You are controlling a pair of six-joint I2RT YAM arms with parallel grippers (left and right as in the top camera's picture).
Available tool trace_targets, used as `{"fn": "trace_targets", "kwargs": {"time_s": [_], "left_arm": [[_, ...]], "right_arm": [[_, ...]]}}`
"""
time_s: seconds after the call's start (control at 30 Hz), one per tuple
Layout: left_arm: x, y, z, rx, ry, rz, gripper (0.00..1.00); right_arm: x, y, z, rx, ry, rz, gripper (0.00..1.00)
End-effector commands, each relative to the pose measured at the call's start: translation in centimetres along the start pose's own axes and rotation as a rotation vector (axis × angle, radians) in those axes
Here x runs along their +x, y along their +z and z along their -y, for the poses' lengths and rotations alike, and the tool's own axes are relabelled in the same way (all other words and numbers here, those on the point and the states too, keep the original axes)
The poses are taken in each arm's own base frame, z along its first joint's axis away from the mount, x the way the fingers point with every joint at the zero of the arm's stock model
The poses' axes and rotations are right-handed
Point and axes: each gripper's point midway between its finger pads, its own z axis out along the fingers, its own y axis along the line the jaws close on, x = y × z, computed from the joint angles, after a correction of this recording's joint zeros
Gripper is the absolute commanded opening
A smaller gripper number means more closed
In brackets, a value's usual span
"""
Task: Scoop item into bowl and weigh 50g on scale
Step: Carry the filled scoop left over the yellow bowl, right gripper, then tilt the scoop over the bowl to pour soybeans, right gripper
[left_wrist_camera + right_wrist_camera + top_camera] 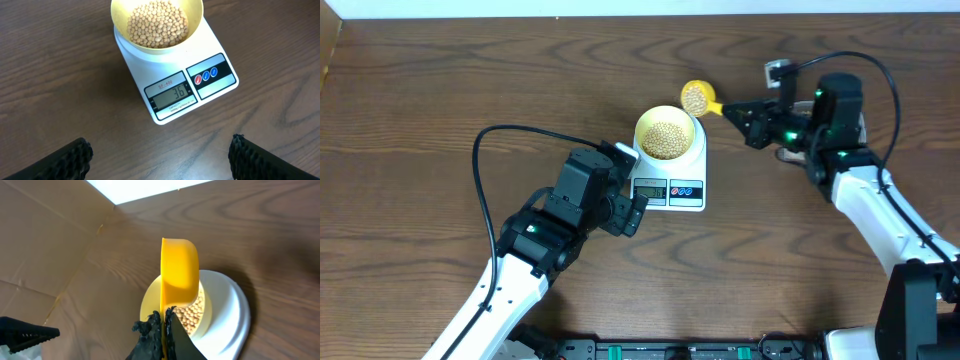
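The pale yellow-green bowl [666, 133] sits on the white scale [685, 178] and holds a mound of tan beans [667, 138]. In the left wrist view the bowl [190, 27] and beans [157, 24] are at the top, and the scale [175, 75] display reads 36. My right gripper [748, 118] is shut on the handle of the bright yellow scoop [696, 97], which holds beans just beyond the bowl's far right rim. In the right wrist view the gripper [164, 325] pinches the scoop [178, 275] above the bowl [150, 300]. My left gripper [160, 155] is open and empty just left of the scale.
The dark wood table [440, 100] reaches a pale back edge. A cardboard wall [45, 235] stands at the left. Cables loop over both arms. The clear tub is partly hidden behind the right arm.
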Motion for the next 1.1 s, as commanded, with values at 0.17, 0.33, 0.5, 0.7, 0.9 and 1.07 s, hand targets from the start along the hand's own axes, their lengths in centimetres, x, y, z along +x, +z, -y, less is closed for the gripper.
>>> {"fn": "trace_targets", "kwargs": {"time_s": [0.17, 0.33, 0.5, 0.7, 0.9, 1.07], "left_arm": [[0.1, 0.1, -0.3, -0.012, -0.012, -0.004, 0.89], [0.1, 0.1, -0.3, -0.012, -0.012, -0.004, 0.89], [0.1, 0.1, -0.3, -0.012, -0.012, -0.004, 0.89], [0.1, 0.1, -0.3, -0.012, -0.012, -0.004, 0.89], [0.1, 0.1, -0.3, -0.012, -0.012, -0.004, 0.89], [0.1, 0.1, -0.3, -0.012, -0.012, -0.004, 0.89]], "right_arm": [[1.1, 1.7, -1.5, -0.006, -0.050, -0.029, 0.01], [1.6, 2.2, -2.2, -0.023, -0.155, -0.041, 0.01], [1.9, 2.5, -2.7, -0.037, -0.249, -0.051, 0.01], [2.1, 2.6, -2.9, -0.043, -0.328, -0.053, 0.01], [2.1, 2.6, -2.9, -0.044, -0.383, -0.052, 0.01], [2.2, 2.6, -2.8, -0.044, -0.429, -0.055, 0.01]]}}
